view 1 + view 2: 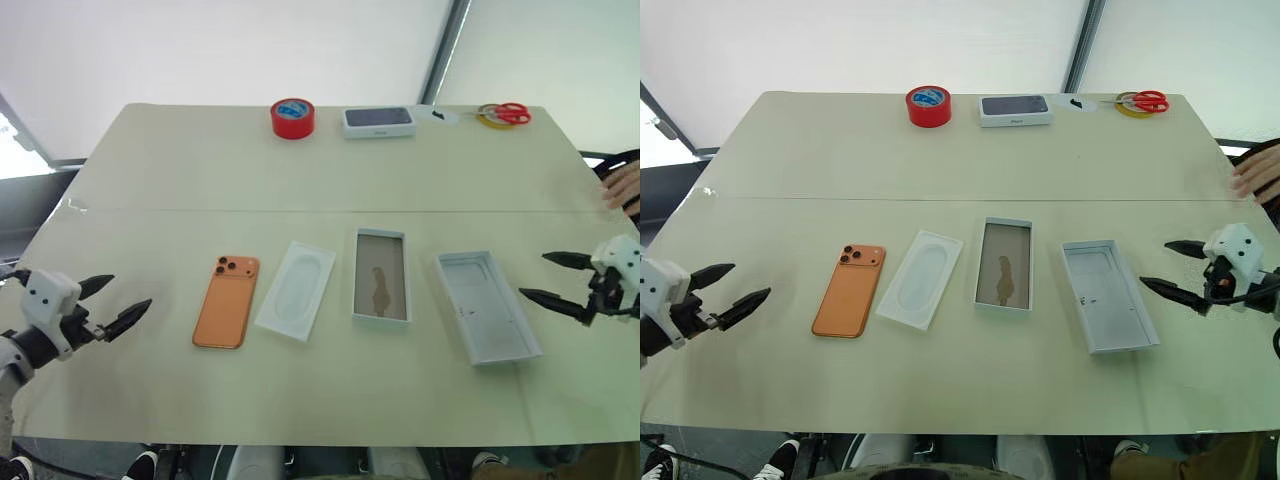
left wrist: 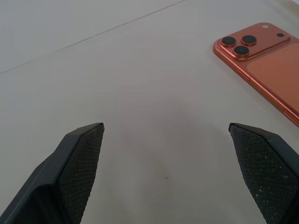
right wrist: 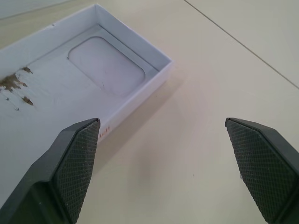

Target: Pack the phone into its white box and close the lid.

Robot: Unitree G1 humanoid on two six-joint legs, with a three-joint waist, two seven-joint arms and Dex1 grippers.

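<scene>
- Four flat things lay in a row on the near half of the tabletop [image 1: 150,190]: from the robot's left, the phone [image 1: 226,301], a white insert [image 1: 296,290] with an oval recess, the white box [image 1: 381,276] and the lid [image 1: 487,306].
- The phone lay face down, its long axis running away from the robot, with the camera block at the far left corner.
- The white box lay open side up, showing a brownish floor, its long axis also pointing away; the lid, hollow side up, was skewed slightly, its near end toward the right.
- The left gripper [image 1: 105,305] hovered low at the left edge, well apart from the phone, pointing inward, fingers spread wide and empty.
- The right gripper [image 1: 555,279] hovered just beside the lid, pointing inward, fingers equally wide and empty.
- At the far edge lay a red tape roll [image 1: 292,118], a closed white box [image 1: 379,121] with a dark top, and red-handled scissors [image 1: 505,113]; any writing on them was unreadable.
</scene>
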